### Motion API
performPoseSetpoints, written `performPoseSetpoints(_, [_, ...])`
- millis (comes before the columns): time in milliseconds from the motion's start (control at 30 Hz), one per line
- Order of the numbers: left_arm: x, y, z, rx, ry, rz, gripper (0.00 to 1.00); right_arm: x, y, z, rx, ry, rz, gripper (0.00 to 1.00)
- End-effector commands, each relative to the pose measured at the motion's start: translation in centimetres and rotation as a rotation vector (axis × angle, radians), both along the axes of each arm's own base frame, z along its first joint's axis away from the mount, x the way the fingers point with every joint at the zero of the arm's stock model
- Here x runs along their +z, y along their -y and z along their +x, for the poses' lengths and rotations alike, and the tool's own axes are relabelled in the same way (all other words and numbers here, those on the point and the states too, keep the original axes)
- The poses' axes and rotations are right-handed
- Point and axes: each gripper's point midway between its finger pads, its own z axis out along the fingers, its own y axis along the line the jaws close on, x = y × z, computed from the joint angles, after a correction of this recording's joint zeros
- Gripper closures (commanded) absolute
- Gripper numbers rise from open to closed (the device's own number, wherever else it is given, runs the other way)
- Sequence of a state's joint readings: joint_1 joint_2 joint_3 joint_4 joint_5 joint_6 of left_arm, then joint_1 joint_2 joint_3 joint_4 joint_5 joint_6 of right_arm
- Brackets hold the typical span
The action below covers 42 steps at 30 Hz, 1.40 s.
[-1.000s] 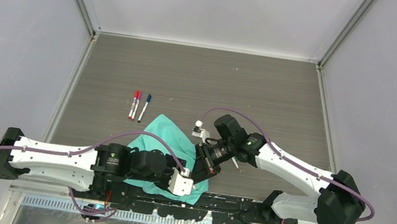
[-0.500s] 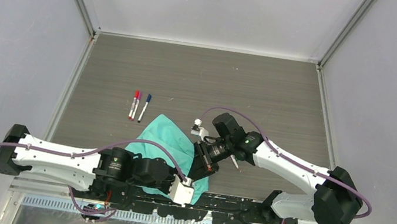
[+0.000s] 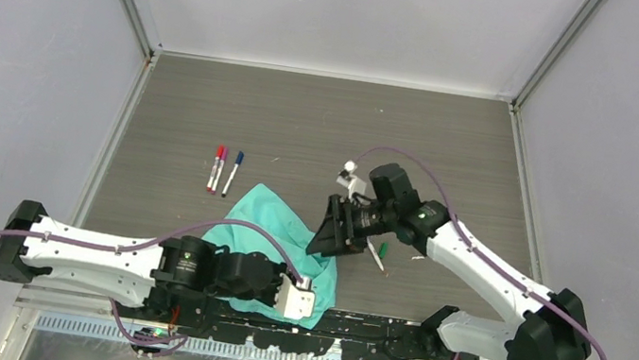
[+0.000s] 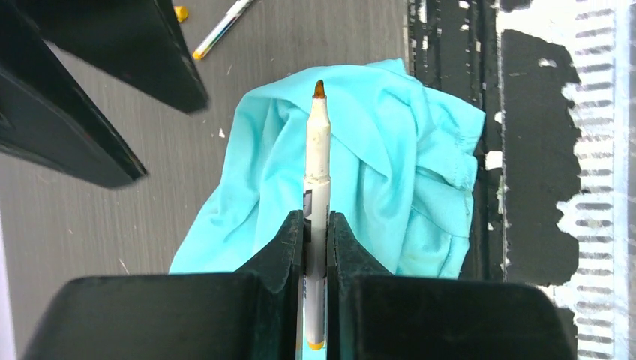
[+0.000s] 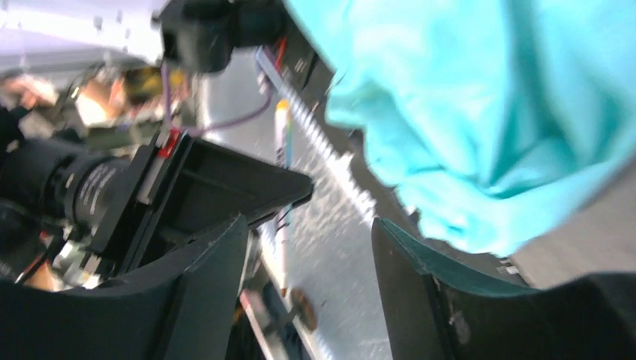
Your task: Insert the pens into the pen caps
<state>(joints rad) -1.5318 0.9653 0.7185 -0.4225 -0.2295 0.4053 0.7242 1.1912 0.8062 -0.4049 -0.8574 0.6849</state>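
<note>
Left end effector (image 4: 316,225): jaws closed narrowly on the white barrel of one pen (image 4: 317,176), gripped at mid-length, its bare orange-yellow tip projecting forward and uncapped; it is stationed at the near edge of the worktop (image 3: 324,123), about mid-width, over the teal cloth (image 4: 390,172). Right end effector (image 5: 309,232): jaws spread wide, nothing between them; it is tilted down over the far right corner of the cloth, near the middle of the worktop, and its two black fingers (image 4: 112,67) show in the upper left of the left wrist view. The right wrist view is blurred. Teal cloth: crumpled, lying by the near edge, with one corner reaching toward the worktop's centre. Loose pen (image 3: 375,254): flat on the bare worktop just right of the right end effector, angled toward the near edge, uncapped. Small green cap (image 3: 384,246): just beside that pen's barrel. Small yellow cap (image 4: 180,13): on the worktop near the same pen. Three further pens (image 3: 221,170): in a close row in the left half of the worktop at mid-depth, well apart from both arms, with red, purple and blue caps on their far ends.
</note>
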Motion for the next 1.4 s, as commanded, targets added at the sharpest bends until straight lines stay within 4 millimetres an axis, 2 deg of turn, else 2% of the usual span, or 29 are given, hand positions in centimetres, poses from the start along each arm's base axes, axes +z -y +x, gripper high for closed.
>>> performPoseSetpoints(0, [4.2, 0.8, 2.1, 0.109, -0.067, -0.151, 1.0, 0.8, 2.7, 6.5, -0.223, 0.301, -0.195, 0.31])
performPoseSetpoints(133, [5.8, 0.2, 5.1, 0.226, -0.155, -0.221, 1.0, 0.1, 6.0, 10.6, -0.417, 0.422, -0.359, 0.26])
performPoseSetpoints(300, [7.0, -1.5, 10.3, 0.458, -0.286, -0.289, 1.0, -1.2, 9.9, 14.9, -0.603, 0.509, -0.531, 0.26])
performPoseSetpoints(433, [7.7, -3.9, 14.4, 0.649, -0.392, -0.364, 1.0, -2.7, 12.5, 17.8, -0.698, 0.585, -0.699, 0.28])
performPoseSetpoints(600, [9.4, -7.8, 18.0, 0.823, -0.458, -0.507, 1.0, -6.4, 14.6, 20.2, -0.702, 0.574, -0.849, 0.35])
performPoseSetpoints(700, [9.9, -9.5, 18.8, 0.875, -0.429, -0.542, 1.0, -8.3, 15.2, 21.0, -0.688, 0.549, -0.888, 0.39])
performPoseSetpoints(833, [9.7, -9.8, 18.7, 0.877, -0.415, -0.537, 1.0, -10.5, 15.5, 21.9, -0.662, 0.513, -0.916, 0.45])
performPoseSetpoints(900, [9.4, -9.8, 18.7, 0.879, -0.422, -0.526, 1.0, -11.3, 14.8, 22.1, -0.633, 0.491, -0.893, 0.47])
performPoseSetpoints(1133, [9.2, -9.4, 18.7, 0.868, -0.439, -0.517, 1.0, -12.8, 14.3, 23.3, -0.617, 0.473, -0.894, 0.54])
performPoseSetpoints(1367, [9.2, -9.5, 18.7, 0.868, -0.436, -0.519, 1.0, -14.3, 14.7, 23.6, -0.608, 0.46, -0.941, 0.63])
